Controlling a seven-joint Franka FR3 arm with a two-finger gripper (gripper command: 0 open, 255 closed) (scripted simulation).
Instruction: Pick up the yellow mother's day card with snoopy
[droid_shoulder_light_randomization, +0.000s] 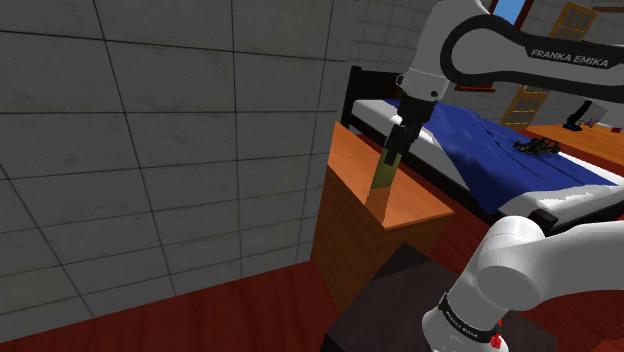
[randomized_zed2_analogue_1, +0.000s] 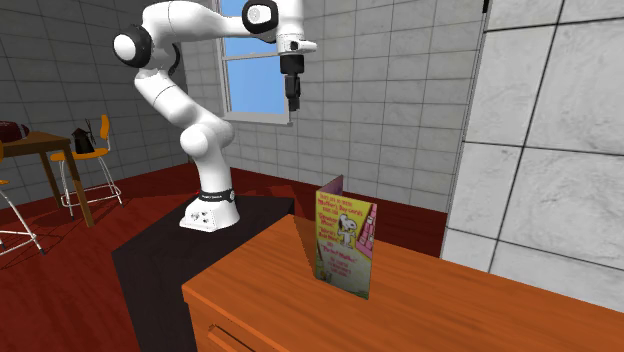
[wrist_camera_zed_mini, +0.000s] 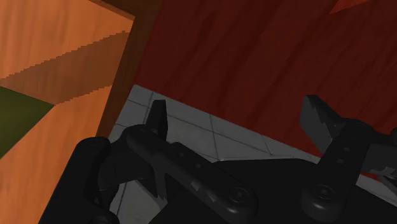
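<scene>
Shoulder view: yellow card (droid_shoulder_light_randomization: 383, 172) noted upright on orange counter (droid_shoulder_light_randomization: 412, 207), beside grey tiled wall (droid_shoulder_light_randomization: 150, 150). Jaws seen just above card's top edge; gap not judged here.
Second exterior view: card stood open, Snoopy side shown. Jaws held high, well apart from card.
Wrist view: jaws apart, nothing clasped. Counter edge and red floor (wrist_camera_zed_mini: 254, 57) seen beyond fingers (wrist_camera_zed_mini: 158, 118).

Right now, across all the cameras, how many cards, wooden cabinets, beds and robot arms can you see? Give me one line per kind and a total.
Card: 1
Wooden cabinet: 1
Bed: 1
Robot arm: 1
Total: 4
</scene>
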